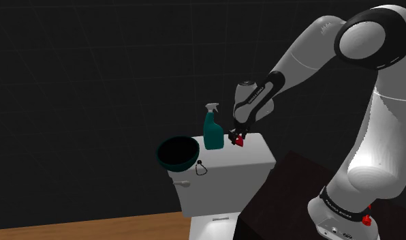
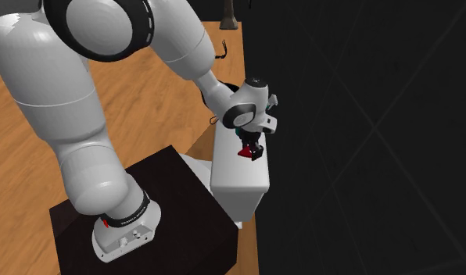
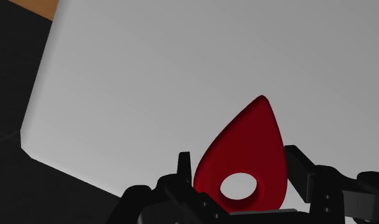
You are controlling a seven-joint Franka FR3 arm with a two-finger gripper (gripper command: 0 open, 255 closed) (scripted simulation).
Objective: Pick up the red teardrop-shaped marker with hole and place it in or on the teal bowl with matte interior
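Gripper clasps the red teardrop marker, tip pointing straight outward, hole end innermost

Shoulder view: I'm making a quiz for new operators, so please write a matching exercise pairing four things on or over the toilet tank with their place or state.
Things:
1. bowl
2. spray bottle
3. red marker
4. gripper

Places or states:
A. clasped between two black fingers
B. at the tank lid's end on the shoulder view's left
C. shut, over the lid's other half
D. upright between bowl and gripper

Pairs: 1-B; 2-D; 3-A; 4-C
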